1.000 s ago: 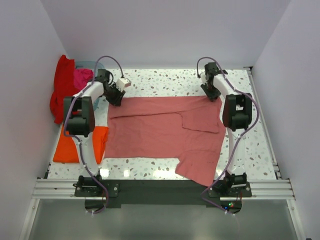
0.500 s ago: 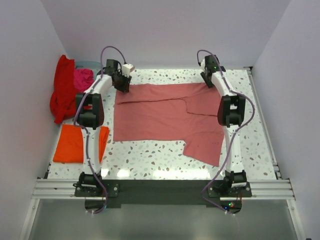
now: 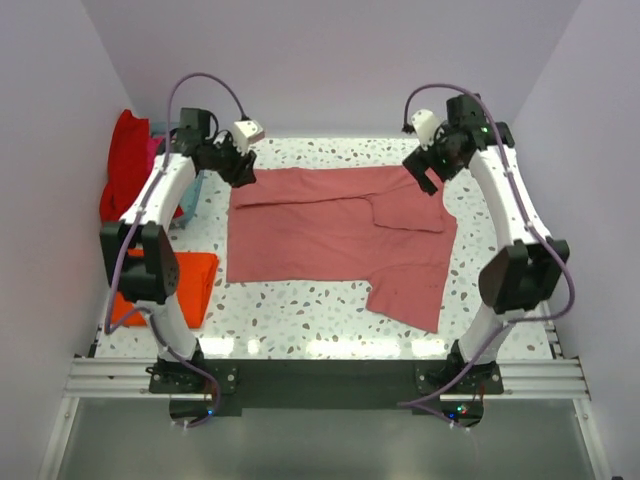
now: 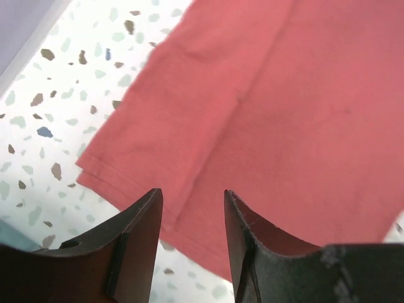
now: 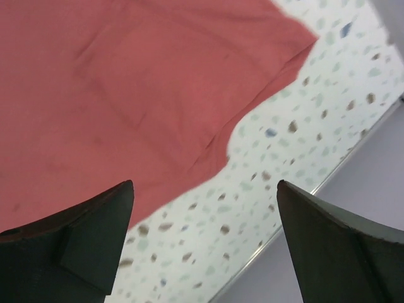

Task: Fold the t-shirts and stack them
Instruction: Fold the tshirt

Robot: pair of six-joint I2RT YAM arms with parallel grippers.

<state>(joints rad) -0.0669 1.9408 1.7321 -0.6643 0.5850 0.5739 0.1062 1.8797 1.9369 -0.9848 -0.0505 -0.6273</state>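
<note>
Orange tee [image 3: 195, 285], seemingly folded, half hidden.

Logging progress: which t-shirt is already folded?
The orange t-shirt, a flat rectangle at left; the pink one lies spread open, the red one bunched.

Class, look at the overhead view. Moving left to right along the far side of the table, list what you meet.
Red t-shirt, left hand, right hand. The pink t-shirt stretches from one hand to the other, so it is left out.
</note>
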